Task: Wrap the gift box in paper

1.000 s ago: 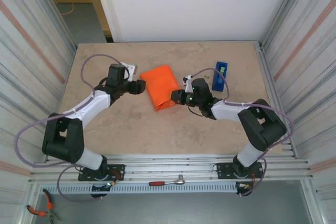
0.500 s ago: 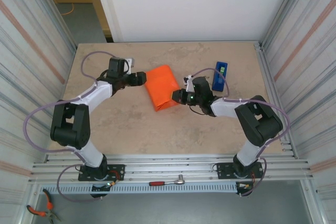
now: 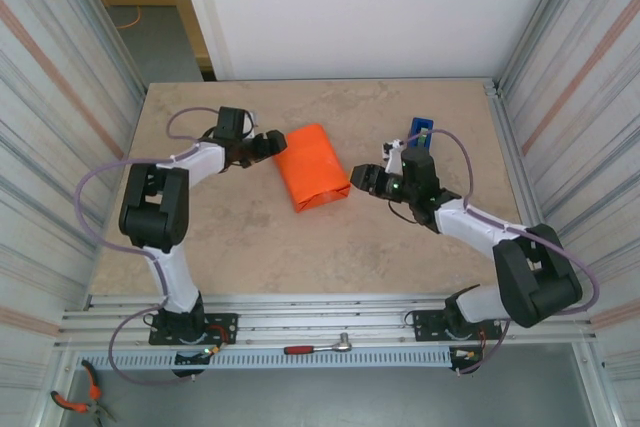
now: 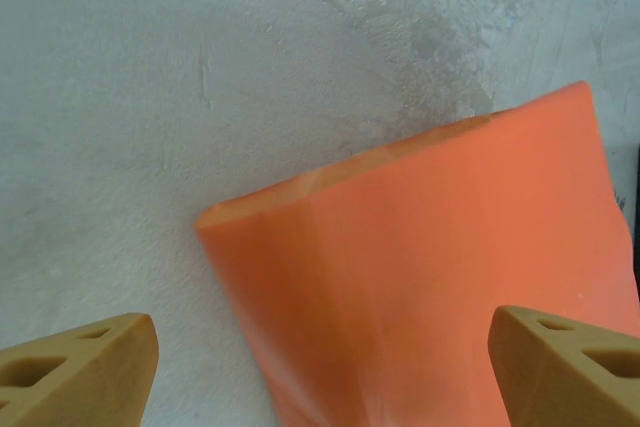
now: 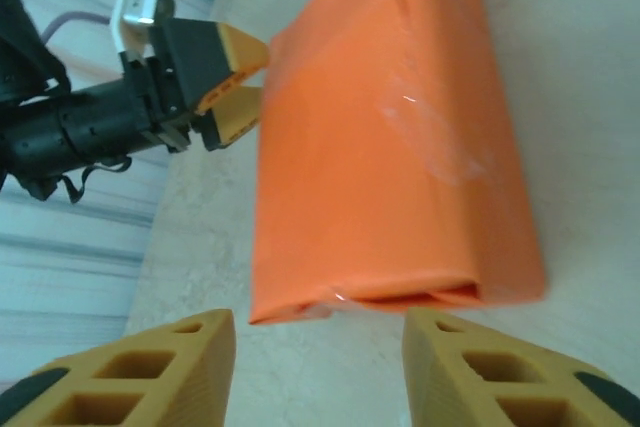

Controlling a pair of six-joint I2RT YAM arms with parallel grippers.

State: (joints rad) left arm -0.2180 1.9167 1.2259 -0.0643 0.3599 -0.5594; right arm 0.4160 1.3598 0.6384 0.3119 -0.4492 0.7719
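Observation:
The orange paper [image 3: 312, 167] lies folded into a flat parcel on the table's middle, and the gift box is hidden inside it. A strip of clear tape [image 5: 430, 137] shines on its top. My left gripper [image 3: 268, 144] stands open at the parcel's far left corner. In the left wrist view the paper [image 4: 430, 267] reaches in between the left gripper's [image 4: 325, 367] spread fingers without touching them. My right gripper [image 3: 362, 179] is open just right of the parcel's near end. The right wrist view shows the paper's open folded end [image 5: 400, 292] a short way ahead of the right gripper [image 5: 320, 372], with nothing between its fingers.
A blue tape dispenser [image 3: 420, 142] with a green roll stands at the back right, just behind my right wrist. Metal-ribbed walls close in the table [image 3: 250, 237] on both sides. Bare tabletop runs in front of the parcel.
My right gripper has opened and drawn back to the right, off the parcel's near end. My left gripper has opened wider and shifted a little toward the far side.

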